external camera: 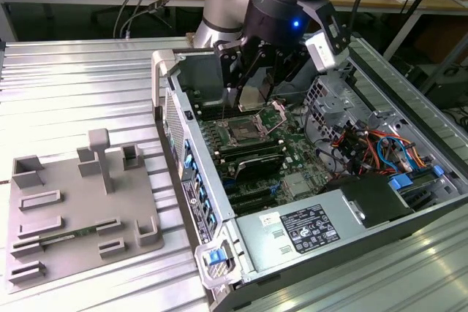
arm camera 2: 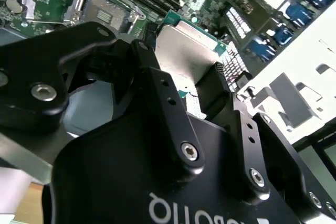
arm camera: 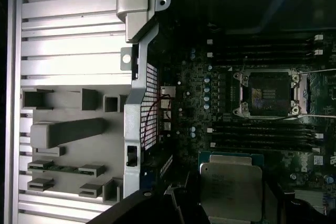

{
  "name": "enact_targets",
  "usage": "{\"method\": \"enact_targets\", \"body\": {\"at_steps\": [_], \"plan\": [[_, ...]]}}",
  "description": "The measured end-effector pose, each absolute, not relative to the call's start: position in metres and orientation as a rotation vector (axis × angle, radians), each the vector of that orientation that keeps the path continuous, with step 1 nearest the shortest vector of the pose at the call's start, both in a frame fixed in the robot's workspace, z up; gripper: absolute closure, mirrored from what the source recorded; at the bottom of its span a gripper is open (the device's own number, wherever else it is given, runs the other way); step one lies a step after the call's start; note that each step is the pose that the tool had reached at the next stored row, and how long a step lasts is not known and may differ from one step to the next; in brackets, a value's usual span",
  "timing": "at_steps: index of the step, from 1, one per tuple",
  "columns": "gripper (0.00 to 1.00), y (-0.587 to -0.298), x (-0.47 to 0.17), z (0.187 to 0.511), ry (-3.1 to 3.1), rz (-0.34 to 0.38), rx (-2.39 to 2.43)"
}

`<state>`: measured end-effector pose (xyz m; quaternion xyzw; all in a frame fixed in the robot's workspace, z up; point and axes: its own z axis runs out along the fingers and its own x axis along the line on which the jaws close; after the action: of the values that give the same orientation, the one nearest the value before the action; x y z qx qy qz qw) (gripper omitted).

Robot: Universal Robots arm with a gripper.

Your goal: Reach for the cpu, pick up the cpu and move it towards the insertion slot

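Black gripper (arm camera 2: 197,85) fingers clamp the cpu (arm camera 2: 186,56), held above the motherboard near the insertion slot (arm camera: 269,94). Advisable: keep the chip level and square to the socket frame.

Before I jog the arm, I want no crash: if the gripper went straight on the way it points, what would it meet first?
Probably the motherboard just beside the insertion slot, with the held cpu touching first. The gripper points down into the open case; depth is unclear, so it might land on the slot's frame.
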<state>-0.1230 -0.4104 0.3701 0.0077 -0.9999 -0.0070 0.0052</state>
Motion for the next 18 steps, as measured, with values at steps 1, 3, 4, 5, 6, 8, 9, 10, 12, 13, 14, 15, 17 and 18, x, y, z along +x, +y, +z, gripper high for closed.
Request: {"method": "enact_targets", "body": {"at_steps": [1, 3, 4, 5, 6, 8, 9, 10, 12, 13, 14, 15, 17, 18], "plan": [[0.45, -0.408, -0.119, 0.37, -3.131, -0.022, 0.024], [0.45, -0.404, -0.114, 0.369, -3.131, -0.022, 0.024], [0.45, -0.403, -0.112, 0.369, -3.131, -0.022, 0.024], [0.45, -0.402, -0.109, 0.369, -3.131, -0.022, 0.024], [0.45, -0.4, -0.107, 0.369, -3.131, -0.022, 0.024], [0.45, -0.397, -0.102, 0.369, -3.131, -0.022, 0.024], [0.45, -0.395, -0.097, 0.368, -3.131, -0.022, 0.024], [0.45, -0.393, -0.094, 0.368, -3.131, -0.022, 0.024], [0.45, -0.39, -0.088, 0.368, -3.131, -0.022, 0.024], [0.45, -0.39, -0.086, 0.368, -3.131, -0.022, 0.024], [0.45, -0.389, -0.085, 0.367, -3.131, -0.022, 0.024], [0.45, -0.389, -0.084, 0.367, -3.131, -0.022, 0.024], [0.45, -0.389, -0.084, 0.367, -3.131, -0.022, 0.024], [0.45, -0.389, -0.084, 0.367, -3.131, -0.022, 0.024]]}}
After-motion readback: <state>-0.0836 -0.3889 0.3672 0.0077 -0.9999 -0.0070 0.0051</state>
